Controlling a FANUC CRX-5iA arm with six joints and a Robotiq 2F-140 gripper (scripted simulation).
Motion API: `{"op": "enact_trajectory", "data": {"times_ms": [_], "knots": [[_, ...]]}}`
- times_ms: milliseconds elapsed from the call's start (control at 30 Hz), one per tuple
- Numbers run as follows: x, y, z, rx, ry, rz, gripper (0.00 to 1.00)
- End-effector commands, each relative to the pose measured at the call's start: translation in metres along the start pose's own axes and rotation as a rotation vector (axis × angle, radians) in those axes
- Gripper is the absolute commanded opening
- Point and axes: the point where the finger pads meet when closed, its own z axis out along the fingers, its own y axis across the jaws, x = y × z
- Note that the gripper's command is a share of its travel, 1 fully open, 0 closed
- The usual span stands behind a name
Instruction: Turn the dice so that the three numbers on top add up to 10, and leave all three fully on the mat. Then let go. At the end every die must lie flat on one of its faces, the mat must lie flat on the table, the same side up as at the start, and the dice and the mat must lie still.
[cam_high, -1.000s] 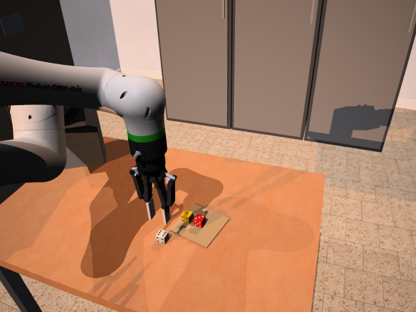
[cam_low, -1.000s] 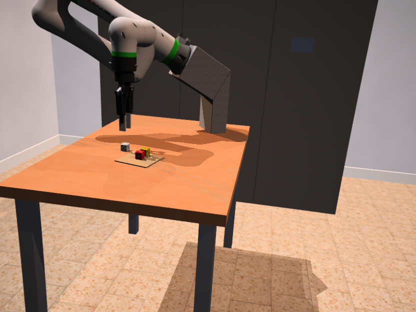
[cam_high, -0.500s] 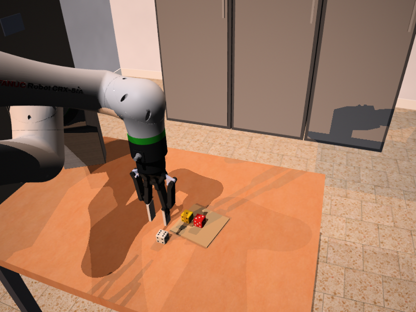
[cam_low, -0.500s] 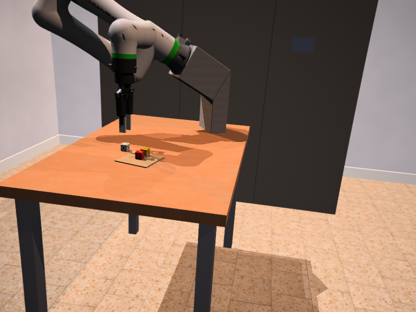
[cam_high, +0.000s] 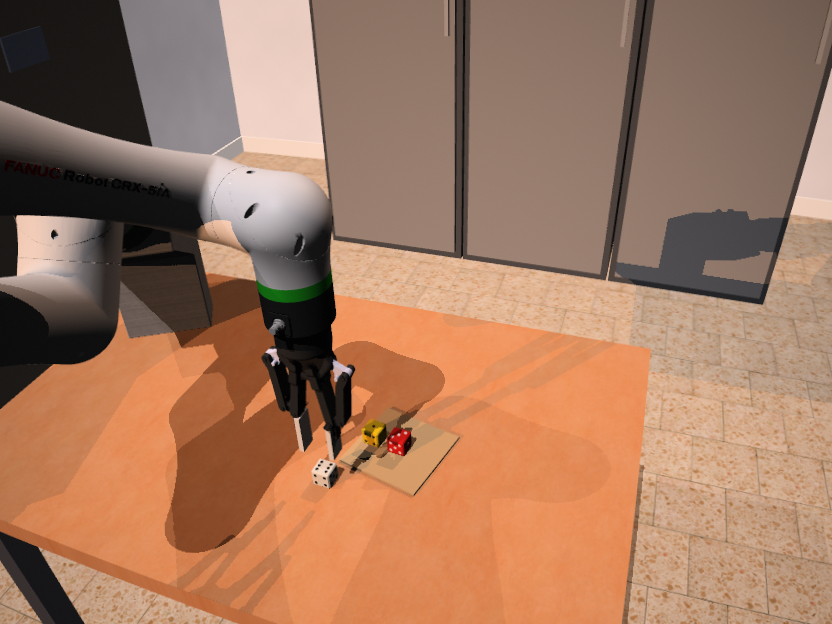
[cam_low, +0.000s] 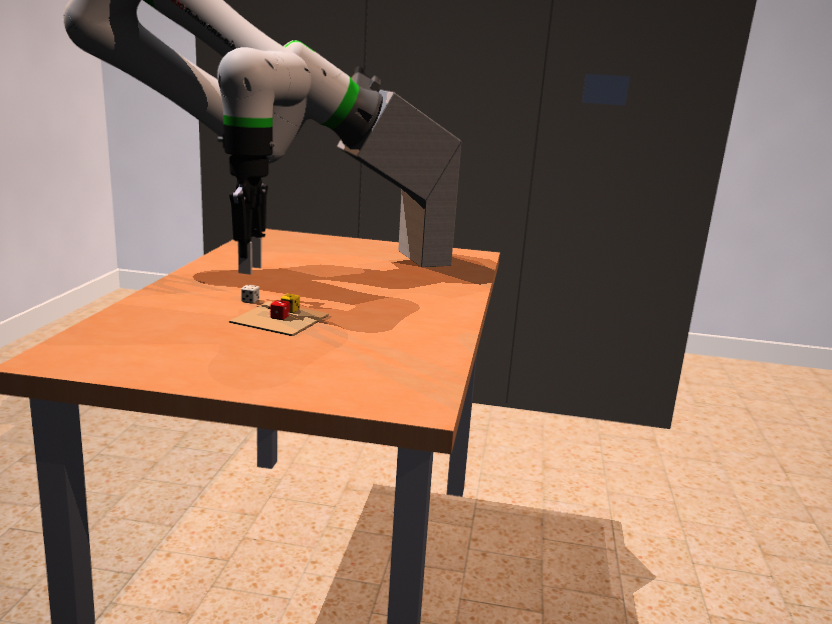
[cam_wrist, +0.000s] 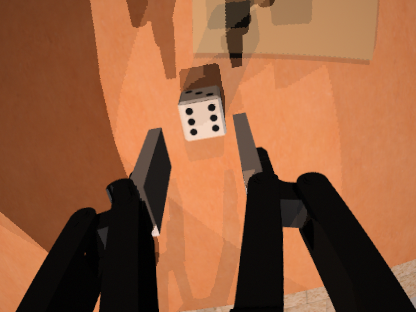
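Observation:
A white die (cam_high: 323, 473) lies flat on the orange table, just off the near-left edge of the tan mat (cam_high: 396, 455). In the wrist view the white die (cam_wrist: 202, 115) shows six on top. A yellow die (cam_high: 373, 433) and a red die (cam_high: 399, 441) sit side by side on the mat. My gripper (cam_high: 317, 443) hangs upright above the white die, fingers narrowed but apart and empty, clear of the die.
The arm's grey base block (cam_low: 426, 194) stands at the back of the table. The mat (cam_low: 274, 322) lies flat near the table's middle. Tall cabinets (cam_high: 551, 127) stand beyond the table.

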Motion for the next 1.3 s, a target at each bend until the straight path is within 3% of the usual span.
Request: {"op": "enact_trajectory", "data": {"times_ms": [0,633,1267], "knots": [[0.000,0.000,0.005,-0.001,0.000,0.000,0.28],[0.000,0.000,0.025,-0.001,0.000,0.000,0.28],[-0.001,0.000,0.027,-0.001,0.000,0.000,0.28]]}}
